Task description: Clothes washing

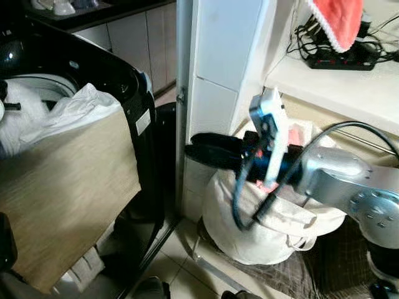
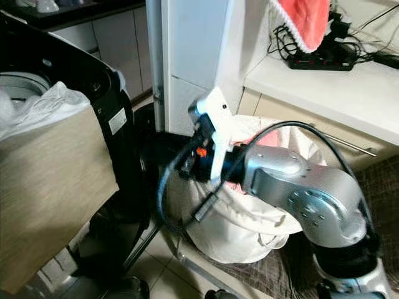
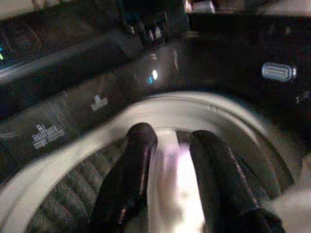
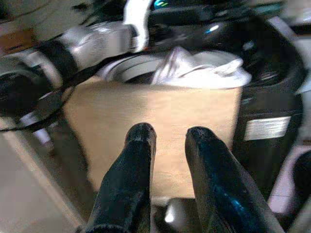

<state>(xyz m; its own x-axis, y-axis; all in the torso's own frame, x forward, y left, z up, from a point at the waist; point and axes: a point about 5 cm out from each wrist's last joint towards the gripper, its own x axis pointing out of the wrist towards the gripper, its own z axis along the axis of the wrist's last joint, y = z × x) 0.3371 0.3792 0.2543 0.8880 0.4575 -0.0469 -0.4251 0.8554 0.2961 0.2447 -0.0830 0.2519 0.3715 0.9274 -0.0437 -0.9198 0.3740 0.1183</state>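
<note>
Tan board in front of black washer [image 1: 134,87].

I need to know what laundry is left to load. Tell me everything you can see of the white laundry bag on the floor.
The white laundry bag is a soft, rounded fabric sack, bulging and creased, standing upright on a dark mat on the floor beneath the white counter. Its mouth is open, with something pink showing inside. A fabric handle loop hangs at its side. The right arm reaches across in front of it, hiding its upper part.
</note>
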